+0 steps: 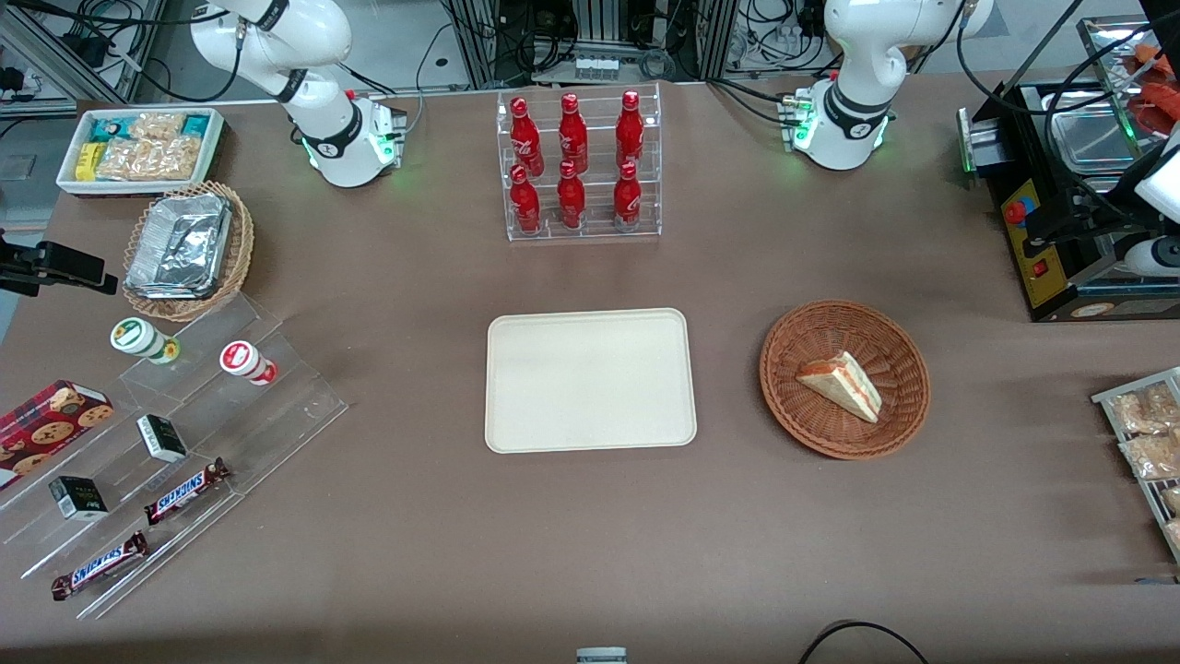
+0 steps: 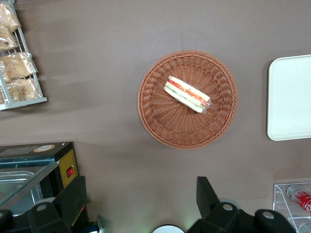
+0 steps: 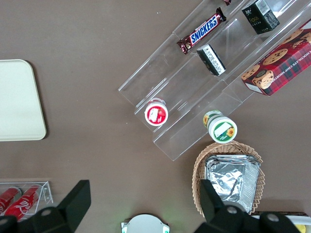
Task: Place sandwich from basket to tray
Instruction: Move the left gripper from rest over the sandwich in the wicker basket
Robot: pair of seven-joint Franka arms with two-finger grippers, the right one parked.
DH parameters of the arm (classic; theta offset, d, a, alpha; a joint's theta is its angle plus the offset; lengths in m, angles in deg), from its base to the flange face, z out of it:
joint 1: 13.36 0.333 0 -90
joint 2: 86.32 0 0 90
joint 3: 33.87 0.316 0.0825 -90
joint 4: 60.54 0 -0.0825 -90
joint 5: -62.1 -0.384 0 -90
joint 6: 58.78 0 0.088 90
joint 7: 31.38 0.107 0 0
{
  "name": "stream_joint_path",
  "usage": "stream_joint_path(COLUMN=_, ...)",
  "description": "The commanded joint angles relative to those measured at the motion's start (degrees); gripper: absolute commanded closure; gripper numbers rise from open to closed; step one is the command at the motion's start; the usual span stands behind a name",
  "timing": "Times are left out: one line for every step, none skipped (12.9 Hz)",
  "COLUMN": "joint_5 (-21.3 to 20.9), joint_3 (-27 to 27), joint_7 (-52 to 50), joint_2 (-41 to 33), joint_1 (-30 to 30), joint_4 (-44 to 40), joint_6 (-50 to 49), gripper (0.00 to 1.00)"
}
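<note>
The worktop [image 1: 590, 535] carries the empty tray [image 1: 590, 380] beside the wicker basket [image 1: 802, 406], giving a short transfer path. The sandwich [image 1: 841, 385] lies in the basket. The gripper [image 2: 141, 204] hovers above, released, ready to descend.

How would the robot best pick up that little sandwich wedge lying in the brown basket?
Probably from straight above: the sandwich lies flat mid-basket, so the rim blocks sideways approaches. Close the jaws across its two long bread faces. The gripper hangs open, high above the table.
</note>
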State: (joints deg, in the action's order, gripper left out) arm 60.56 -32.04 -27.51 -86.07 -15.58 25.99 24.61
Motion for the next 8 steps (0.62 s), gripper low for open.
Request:
stream_joint_path(joint_5=1.4, joint_3=0.5, joint_7=-0.1, joint_2=0.2, joint_1=-0.3, joint_4=-0.6, joint_6=1.4, gripper=0.0)
stream_joint_path(joint_5=2.1, joint_3=0.5, joint_7=-0.2, joint_2=0.3, joint_1=-0.2, joint_4=-0.8, joint_6=1.6, gripper=0.0)
stream_joint_path(joint_5=2.3, joint_3=0.5, joint_7=-0.3, joint_2=0.3, joint_1=-0.2, joint_4=-0.5, joint_6=1.9, gripper=0.0)
stream_joint_path(joint_5=2.2, joint_3=0.5, joint_7=-0.3, joint_2=0.5, joint_1=-0.2, joint_4=0.1, joint_6=2.0, gripper=0.0)
stream_joint_path(joint_5=2.2, joint_3=0.5, joint_7=-0.3, joint_2=0.8, joint_1=-0.3, joint_4=1.4, joint_6=2.6, gripper=0.0)
stream_joint_path(joint_5=2.2, joint_3=0.5, joint_7=-0.6, joint_2=0.8, joint_1=-0.3, joint_4=4.0, joint_6=4.7, gripper=0.0)
stream_joint_path(joint_5=2.4, joint_3=0.3, joint_7=-3.6, joint_2=0.1, joint_1=-0.4, joint_4=8.2, joint_6=9.0, gripper=0.0)
stream_joint_path(joint_5=2.4, joint_3=-1.0, joint_7=-8.6, joint_2=-0.9, joint_1=-0.5, joint_4=13.0, joint_6=14.1, gripper=0.0)
